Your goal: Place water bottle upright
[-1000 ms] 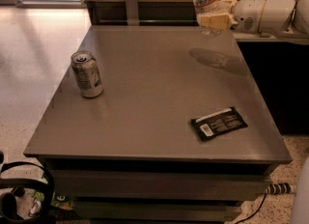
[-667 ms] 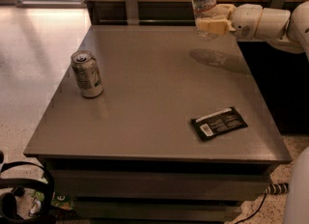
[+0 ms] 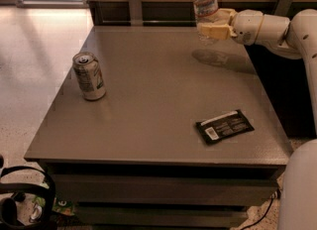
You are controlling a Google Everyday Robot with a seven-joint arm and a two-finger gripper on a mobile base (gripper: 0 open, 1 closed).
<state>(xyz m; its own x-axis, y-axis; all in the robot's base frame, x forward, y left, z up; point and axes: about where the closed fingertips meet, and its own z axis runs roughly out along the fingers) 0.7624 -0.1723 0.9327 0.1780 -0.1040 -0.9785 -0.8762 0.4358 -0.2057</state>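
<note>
Camera view: a flat black packet [image 3: 224, 126] lies front-right on the grey table [image 3: 148, 105], and a green-and-white soda can [image 3: 89, 75] stands upright mid-left. Farther back right, the cream gripper [image 3: 211, 29] is clamped round the lower part of the clear ribbed water bottle [image 3: 205, 1], held upright above the tabletop

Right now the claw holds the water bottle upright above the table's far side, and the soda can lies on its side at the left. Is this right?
Not quite. In the camera view the soda can stands upright at the left, not on its side. The rest holds: the claw holds the water bottle upright above the table's far side.
</note>
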